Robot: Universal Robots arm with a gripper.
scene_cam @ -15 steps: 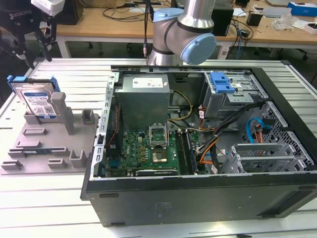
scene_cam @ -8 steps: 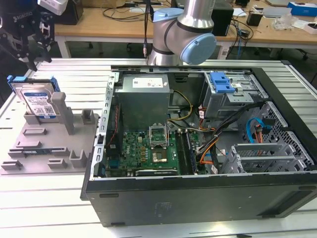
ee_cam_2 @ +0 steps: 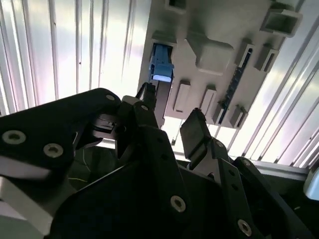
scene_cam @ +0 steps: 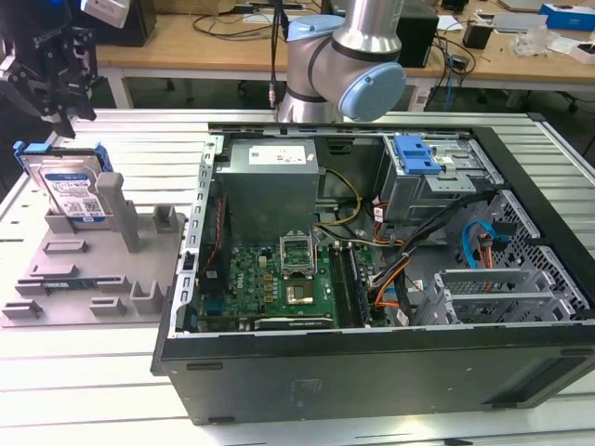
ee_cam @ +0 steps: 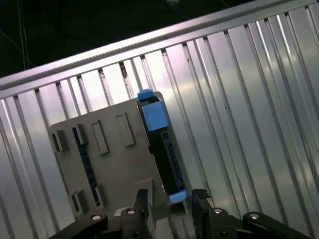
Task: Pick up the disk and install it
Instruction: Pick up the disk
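Observation:
The disk (scene_cam: 71, 189) stands on edge in a grey holder (scene_cam: 84, 288) at the exterior view's left: silver, with a white-and-blue label and a bright blue bracket. My black gripper (scene_cam: 65, 111) hangs just above its top edge, open and holding nothing. In the first wrist view the disk (ee_cam: 167, 154) shows edge-on, and its blue end lies between the two fingers of the gripper (ee_cam: 171, 201). In the second wrist view the blue bracket of the disk (ee_cam_2: 162, 67) sits beyond the spread fingers of the gripper (ee_cam_2: 172, 117).
An open computer case (scene_cam: 372, 358) lies on the ribbed metal table (scene_cam: 93, 390) beside the holder. Inside are a grey power supply (scene_cam: 270, 186), a motherboard (scene_cam: 279, 279), cables and a drive cage with a blue latch (scene_cam: 416, 153). The arm's base (scene_cam: 344, 65) stands behind the case.

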